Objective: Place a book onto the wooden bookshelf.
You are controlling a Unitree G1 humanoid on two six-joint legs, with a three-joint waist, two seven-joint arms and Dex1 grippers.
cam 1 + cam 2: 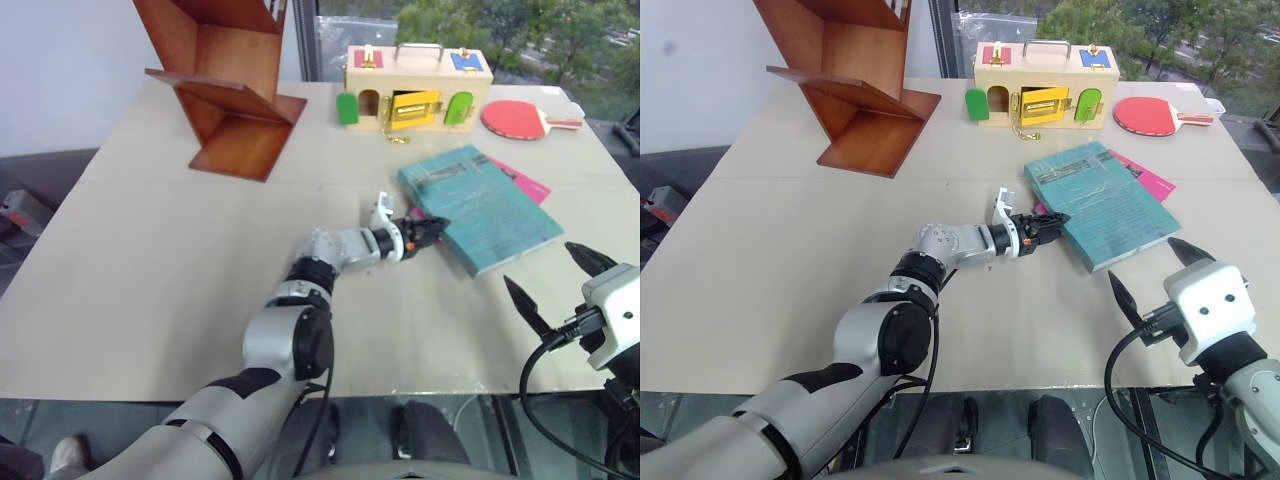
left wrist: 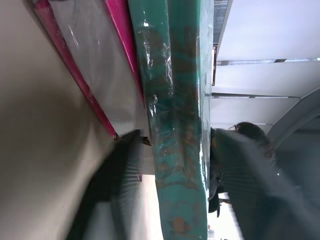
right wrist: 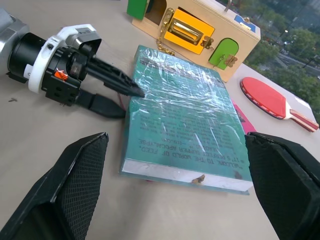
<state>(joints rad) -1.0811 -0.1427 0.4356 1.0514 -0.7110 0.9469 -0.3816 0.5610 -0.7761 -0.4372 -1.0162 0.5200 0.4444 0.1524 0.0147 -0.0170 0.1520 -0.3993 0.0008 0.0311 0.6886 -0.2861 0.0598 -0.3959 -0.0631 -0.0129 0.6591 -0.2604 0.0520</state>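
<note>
The teal book (image 1: 482, 207) lay flat on the table (image 1: 150, 260), stacked on a thinner pink book (image 1: 525, 183) that mostly hid under it — only a corner and an edge of pink poked out. Left gripper (image 3: 120, 97) had one finger on top of the cover (image 3: 112, 77) and one underneath at the book's left edge, closed in around it, though whether it was truly clamped was hard to say. Right gripper (image 1: 555, 280) hung wide open near the table edge, nothing in it. The wooden bookshelf (image 1: 225, 85) stood at the far left corner, its top cut off, well apart from the book. Count: two books, one locking-door toy box (image 1: 415, 85), one red ping-pong paddle (image 1: 525, 118).
</note>
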